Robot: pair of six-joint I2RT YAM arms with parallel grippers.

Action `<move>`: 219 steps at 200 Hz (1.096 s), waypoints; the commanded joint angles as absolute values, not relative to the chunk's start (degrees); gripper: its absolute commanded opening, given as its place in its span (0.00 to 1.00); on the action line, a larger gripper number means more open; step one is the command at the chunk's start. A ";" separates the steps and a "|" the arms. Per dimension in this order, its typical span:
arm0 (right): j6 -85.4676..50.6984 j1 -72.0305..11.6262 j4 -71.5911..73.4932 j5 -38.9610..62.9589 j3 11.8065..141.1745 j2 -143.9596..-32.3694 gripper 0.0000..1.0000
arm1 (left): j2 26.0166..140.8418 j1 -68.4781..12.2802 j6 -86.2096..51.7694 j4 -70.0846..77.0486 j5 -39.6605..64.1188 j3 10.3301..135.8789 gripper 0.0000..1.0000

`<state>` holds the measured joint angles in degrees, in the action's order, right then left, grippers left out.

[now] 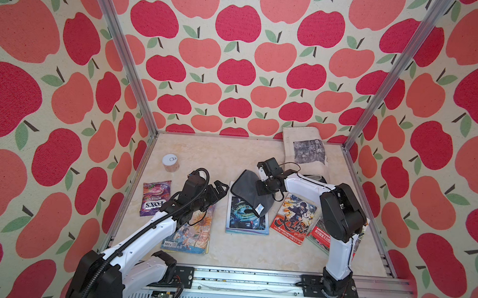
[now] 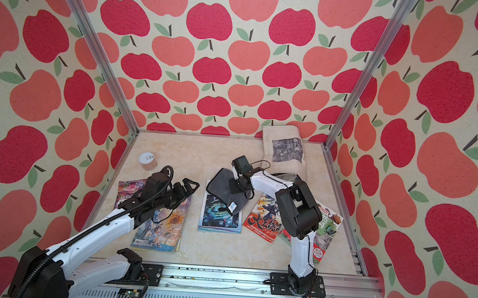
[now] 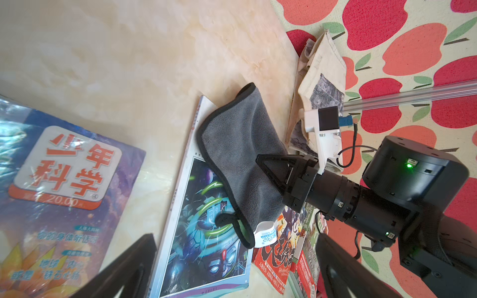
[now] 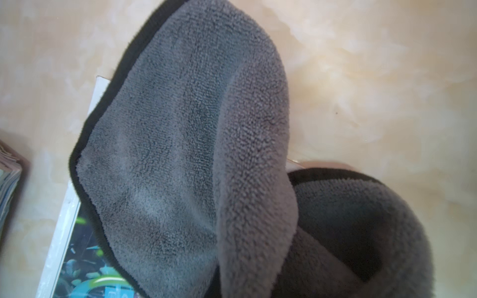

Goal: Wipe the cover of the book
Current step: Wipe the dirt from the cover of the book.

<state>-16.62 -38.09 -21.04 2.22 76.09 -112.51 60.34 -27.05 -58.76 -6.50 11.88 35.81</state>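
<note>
The book [image 1: 246,219] [image 2: 220,219] with a blue sci-fi cover lies flat mid-table. A grey cloth [image 1: 246,189] [image 2: 223,187] with a black hem is draped over its far end and spills off its right edge. My right gripper [image 1: 262,188] [image 2: 236,185] is shut on the cloth's right side, low over the book's far right corner. In the right wrist view the cloth [image 4: 180,154] fills the frame and hides the fingers; a strip of book [image 4: 74,258] shows. My left gripper [image 1: 219,189] [image 2: 190,186] [image 3: 235,271] hangs open and holds nothing, just left of the book [image 3: 206,237].
A sunflower magazine [image 1: 194,233] lies under the left arm. A purple candy bag [image 1: 155,197] and a white-lidded can [image 1: 170,163] sit further left. A red manga book [image 1: 293,222] and another magazine [image 2: 327,227] lie right of the book. A canvas bag [image 1: 307,148] leans at the back.
</note>
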 commanded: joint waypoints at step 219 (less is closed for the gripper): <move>-25.69 -62.37 -17.76 4.78 62.59 -102.75 0.00 | 64.71 -26.97 -57.30 -5.09 13.01 35.33 0.99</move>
